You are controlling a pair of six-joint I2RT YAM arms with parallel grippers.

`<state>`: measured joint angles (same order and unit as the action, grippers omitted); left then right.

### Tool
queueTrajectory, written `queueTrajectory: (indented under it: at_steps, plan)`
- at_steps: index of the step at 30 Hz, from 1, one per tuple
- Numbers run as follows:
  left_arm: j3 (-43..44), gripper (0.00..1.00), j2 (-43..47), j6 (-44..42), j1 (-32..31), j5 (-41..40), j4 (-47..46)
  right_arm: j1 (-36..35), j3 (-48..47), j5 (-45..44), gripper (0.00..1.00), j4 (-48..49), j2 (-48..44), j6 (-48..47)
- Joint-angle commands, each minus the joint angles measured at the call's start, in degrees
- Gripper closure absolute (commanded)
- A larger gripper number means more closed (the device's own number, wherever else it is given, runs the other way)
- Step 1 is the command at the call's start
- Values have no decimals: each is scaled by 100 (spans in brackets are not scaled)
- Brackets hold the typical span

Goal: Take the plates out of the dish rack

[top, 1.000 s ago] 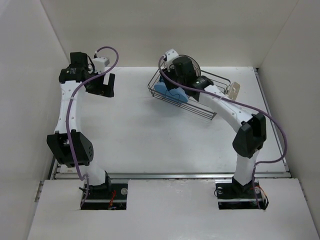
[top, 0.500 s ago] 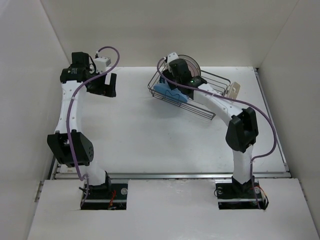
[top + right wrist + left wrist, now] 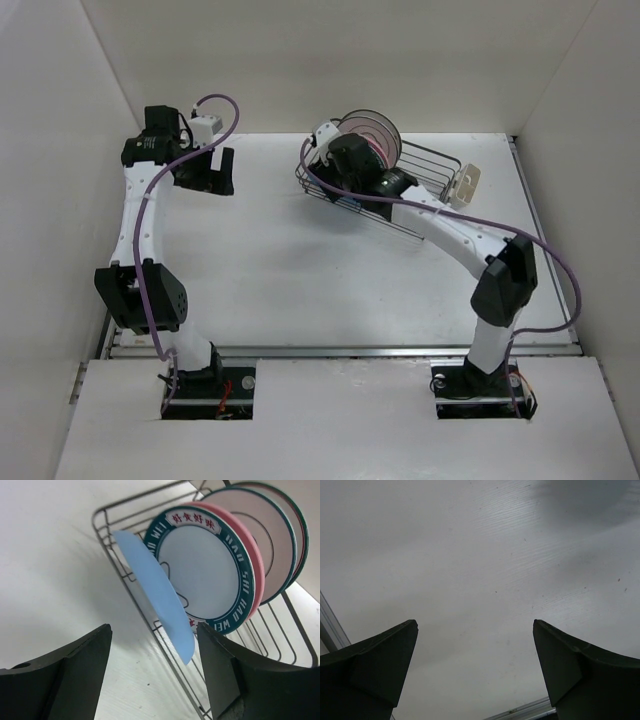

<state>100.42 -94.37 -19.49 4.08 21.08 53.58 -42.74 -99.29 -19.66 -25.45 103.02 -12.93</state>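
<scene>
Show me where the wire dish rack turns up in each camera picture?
Top external: dish rack at far centre-right of the table.
Left wrist: not in it.
Right wrist: upper middle, its wire corner at upper left.
Shared landmark: the upright plates standing in it.

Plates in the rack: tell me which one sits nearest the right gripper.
The plain blue plate: it leans at the front of the row, before the white lettered plate, nearest the right gripper.

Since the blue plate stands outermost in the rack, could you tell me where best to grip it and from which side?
Probably its upper rim, from above, one finger on each face. The blue plate stands edge-on to the open right gripper, its top leaning clear of the lettered plate.
</scene>
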Motion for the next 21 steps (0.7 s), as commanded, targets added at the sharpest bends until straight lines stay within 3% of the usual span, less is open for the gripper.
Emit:
queueTrajectory:
  at_steps: [1, 7, 11, 12, 14, 15, 18, 21]
  plan:
    - [-49, 0, 191, 33, -21, 151, 21, 29, -37, -850, 25, -4, 567, -166]
    - [56, 0, 191, 94, -21, 265, 73, 257, -679, -1259, 27, 110, 1272, -166]
    - [56, 0, 191, 94, -21, 265, 126, 258, -855, -1681, 48, 111, 1387, 27]
    - [4, 0, 191, 94, -21, 265, 126, 258, -856, -1681, 59, 180, 1187, 27]
    - [4, 0, 243, 94, -21, 318, 126, 258, -856, -1681, 72, 286, 1010, 27]
    - [-48, 0, 243, 94, -21, 318, 126, 258, -708, -1777, 84, 347, 818, -25]
    - [-101, 0, 243, 147, -21, 379, 126, 258, -278, -2163, 98, 734, 553, -411]
    - [-102, 0, 243, 147, -21, 432, 126, 196, 22, -2620, 100, 1259, 219, -833]
